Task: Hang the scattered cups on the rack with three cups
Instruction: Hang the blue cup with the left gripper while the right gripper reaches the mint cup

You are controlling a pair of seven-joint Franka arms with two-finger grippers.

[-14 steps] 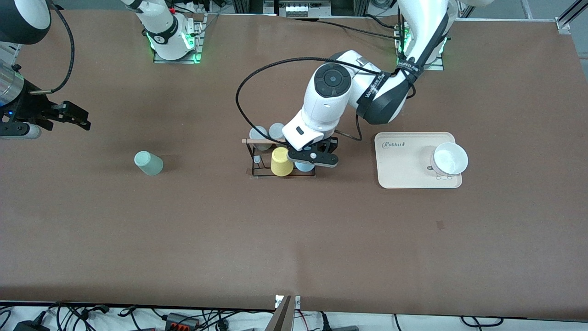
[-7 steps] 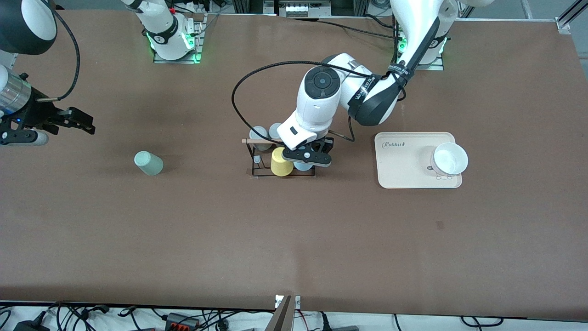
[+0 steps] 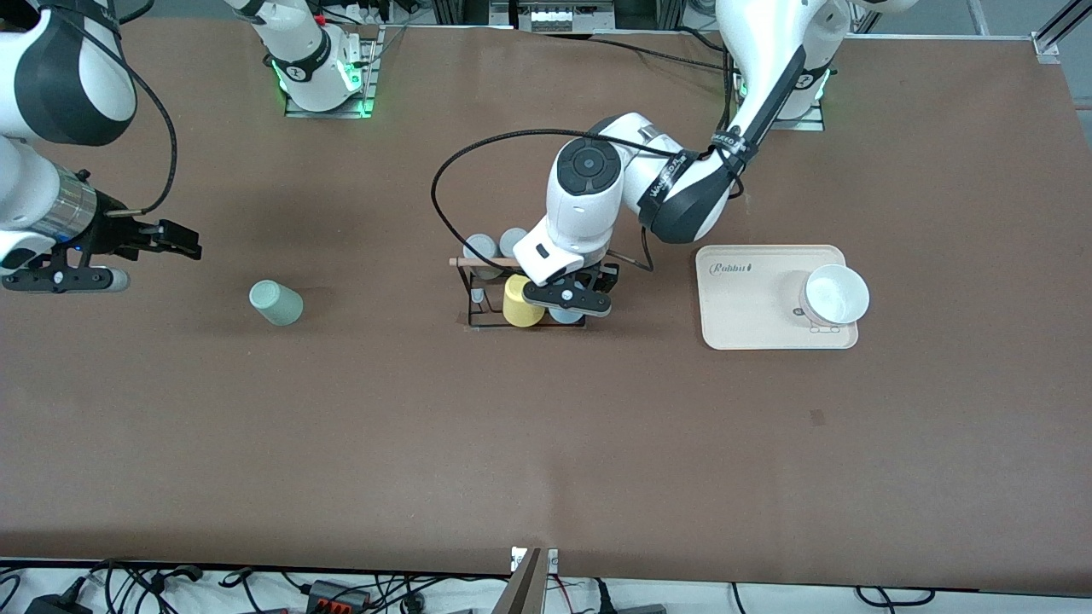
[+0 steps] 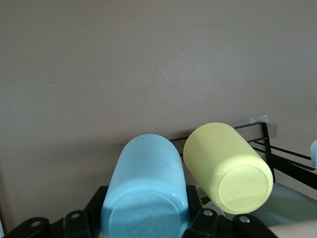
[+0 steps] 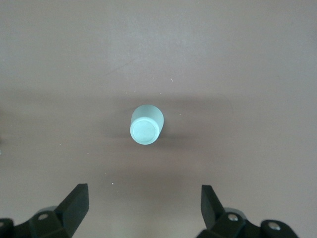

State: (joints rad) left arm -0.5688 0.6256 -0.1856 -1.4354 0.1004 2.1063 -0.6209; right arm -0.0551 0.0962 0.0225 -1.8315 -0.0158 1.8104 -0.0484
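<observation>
My left gripper (image 3: 567, 298) is shut on the light blue cup (image 3: 563, 315) and holds it at the black wire rack (image 3: 478, 325), right beside the yellow cup (image 3: 522, 300) hanging there. In the left wrist view the blue cup (image 4: 146, 191) sits between my fingers, its base toward the camera, with the yellow cup (image 4: 225, 166) and rack wire (image 4: 270, 148) beside it. Two grey cups (image 3: 495, 245) hang on the rack by the wooden rod (image 3: 478, 262). The mint-green cup (image 3: 275, 303) lies on the table. My right gripper (image 3: 183, 240) is open above the table near it, and the right wrist view shows the cup (image 5: 146, 124) ahead of my spread fingers (image 5: 74, 203).
A beige tray (image 3: 742, 324) lies toward the left arm's end of the table, with a white bowl (image 3: 836, 294) on it. A black cable loops from the left arm over the table beside the rack.
My left gripper has carried the blue cup in against the rack beside the yellow cup. My right arm has swung in toward the mint-green cup.
</observation>
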